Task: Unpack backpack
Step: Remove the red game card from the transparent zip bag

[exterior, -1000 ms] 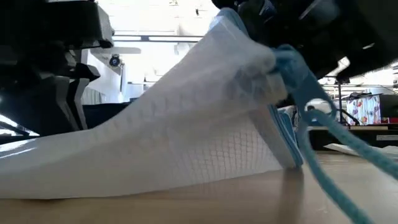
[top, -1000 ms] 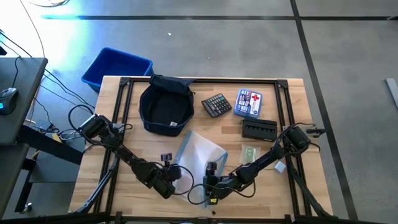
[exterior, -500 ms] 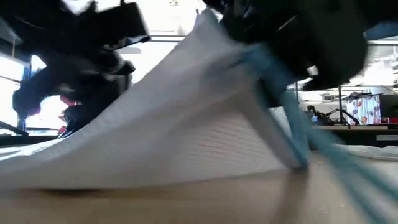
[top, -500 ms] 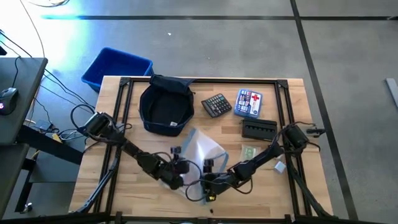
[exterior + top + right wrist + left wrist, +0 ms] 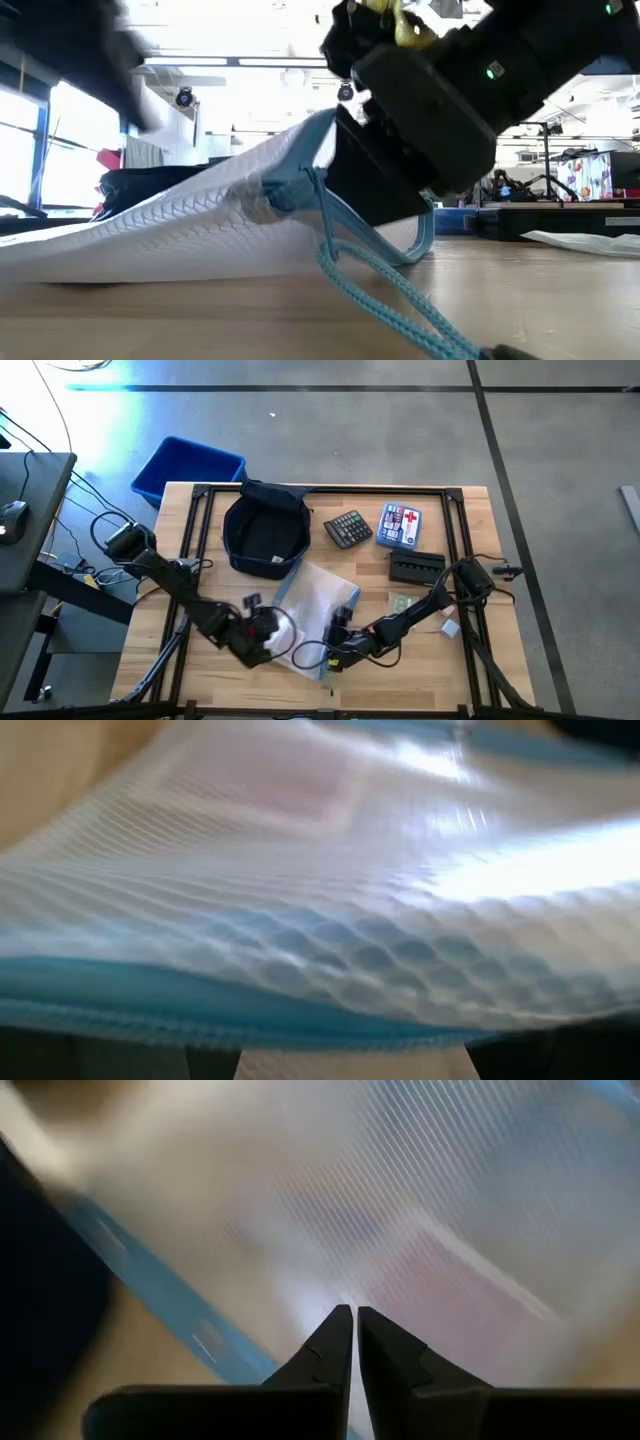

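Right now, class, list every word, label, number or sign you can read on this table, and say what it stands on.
No text can be read as words.
Blue box: a red cross sign; its print is too small to read.
Calculator: key marks too small to read.
Backpack: a small white logo at its front rim, unreadable.
Clear pouch: no print visible.
Green item: too small to read.
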Tool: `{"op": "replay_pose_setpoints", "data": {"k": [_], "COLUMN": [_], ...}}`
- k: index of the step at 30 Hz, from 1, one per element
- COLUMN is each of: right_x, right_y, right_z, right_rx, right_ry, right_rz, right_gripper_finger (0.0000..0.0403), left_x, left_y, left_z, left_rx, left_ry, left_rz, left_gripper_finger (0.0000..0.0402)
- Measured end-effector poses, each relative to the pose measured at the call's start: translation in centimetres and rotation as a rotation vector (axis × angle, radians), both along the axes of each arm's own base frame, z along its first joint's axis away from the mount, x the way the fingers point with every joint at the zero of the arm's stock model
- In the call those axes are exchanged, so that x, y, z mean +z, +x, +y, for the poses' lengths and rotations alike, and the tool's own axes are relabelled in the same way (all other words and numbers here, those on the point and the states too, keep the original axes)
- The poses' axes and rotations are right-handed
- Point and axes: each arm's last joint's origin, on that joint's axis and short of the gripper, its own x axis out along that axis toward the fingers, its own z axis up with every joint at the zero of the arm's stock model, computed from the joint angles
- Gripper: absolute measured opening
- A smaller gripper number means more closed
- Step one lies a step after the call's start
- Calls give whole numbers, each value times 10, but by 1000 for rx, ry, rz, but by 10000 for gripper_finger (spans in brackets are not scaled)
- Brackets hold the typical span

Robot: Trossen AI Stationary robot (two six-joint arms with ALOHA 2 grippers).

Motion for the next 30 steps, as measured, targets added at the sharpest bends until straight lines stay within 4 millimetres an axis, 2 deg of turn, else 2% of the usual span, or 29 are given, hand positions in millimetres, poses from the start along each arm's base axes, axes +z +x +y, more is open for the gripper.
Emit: {"op": "replay_pose_setpoints", "data": {"k": [6,11,17,23,27,30], "right_x": [1,5,7,10,11,13], "right_y": [3,8,10,6,3,1], "right_z": [-2,-3,0,15,18,21], "right_rx": [18,67,139,274,236,225], "right_ry": [30,62,69,9,-69,-101], "right_rz": [-9,-39,-56,-81,-105,-114], "right_gripper_finger": [286,286,286,286,286,286], "left_x": [-45,-74,-77,-74,-74,-74], "left_y": [-28,-20,9,35,41,39], "left_z": [-24,-21,4,26,37,34], "left_rx": [10,38,-1,-75,-17,-26], "left_ry": [-106,-86,30,94,106,103], "left_rz": [91,38,-11,-59,-63,-64], "left_gripper_finger": [0,0,0,0,0,0]}}
